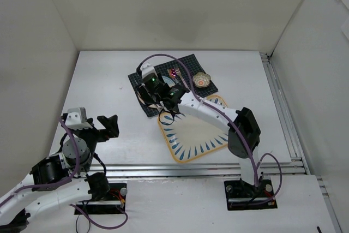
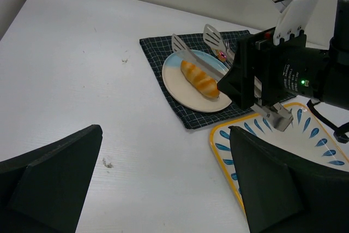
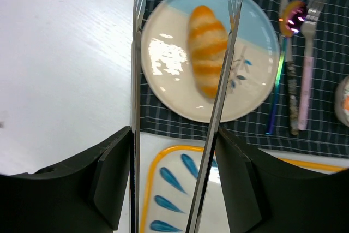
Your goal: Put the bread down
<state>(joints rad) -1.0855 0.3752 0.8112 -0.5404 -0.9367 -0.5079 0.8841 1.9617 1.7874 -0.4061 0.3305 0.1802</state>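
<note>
The bread (image 3: 207, 53), a golden-brown ridged roll, lies on a round cream and pale-blue plate (image 3: 163, 75); the same bread (image 2: 199, 79) shows in the left wrist view. My right gripper (image 3: 174, 135) is shut on metal tongs (image 3: 218, 96). The tongs' two arms stand spread, one left of the bread and one crossing its right side. Seen from above, the right gripper (image 1: 163, 94) hangs over the plate and hides the bread. My left gripper (image 2: 163, 178) is open over bare table, well left of the plate.
The plate rests on a dark checked mat (image 1: 191, 64) with a fork (image 3: 308, 64), a spoon (image 3: 289, 20) and a small flower-shaped dish (image 1: 202, 80). A yellow-rimmed, blue-patterned tray (image 1: 191, 135) lies just in front of the mat. White walls enclose the table.
</note>
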